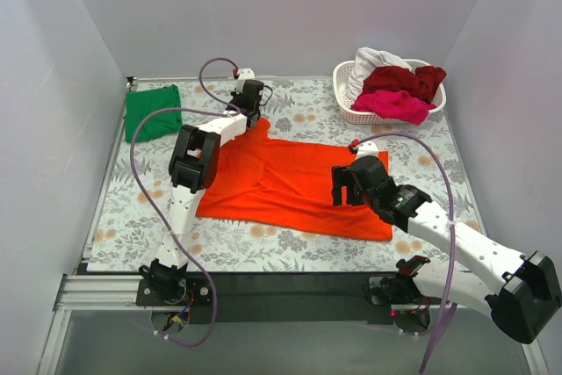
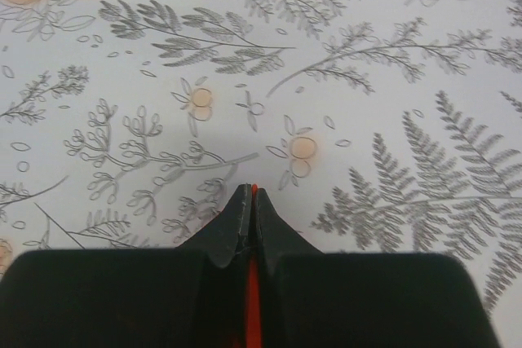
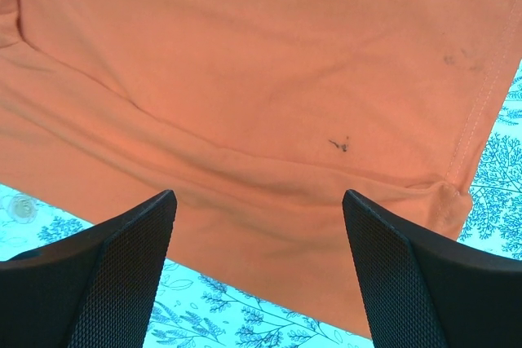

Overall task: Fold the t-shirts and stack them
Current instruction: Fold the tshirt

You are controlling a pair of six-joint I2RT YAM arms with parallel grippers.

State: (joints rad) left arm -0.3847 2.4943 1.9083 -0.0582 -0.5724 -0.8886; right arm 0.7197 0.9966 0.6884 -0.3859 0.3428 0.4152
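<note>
The flowery table [image 1: 290, 248] is holding the orange-red t-shirt [image 1: 290, 183], which is lying flat in the middle. The shirt is looking soft, light and floppy, so grabbing its edges and corners is probably working best. The left gripper [image 2: 249, 193] is squeezing tight on a thin bit at its far left corner. The right gripper [image 3: 257, 195] is hanging over the shirt's right side, fingers wide apart, holding nothing.
</note>
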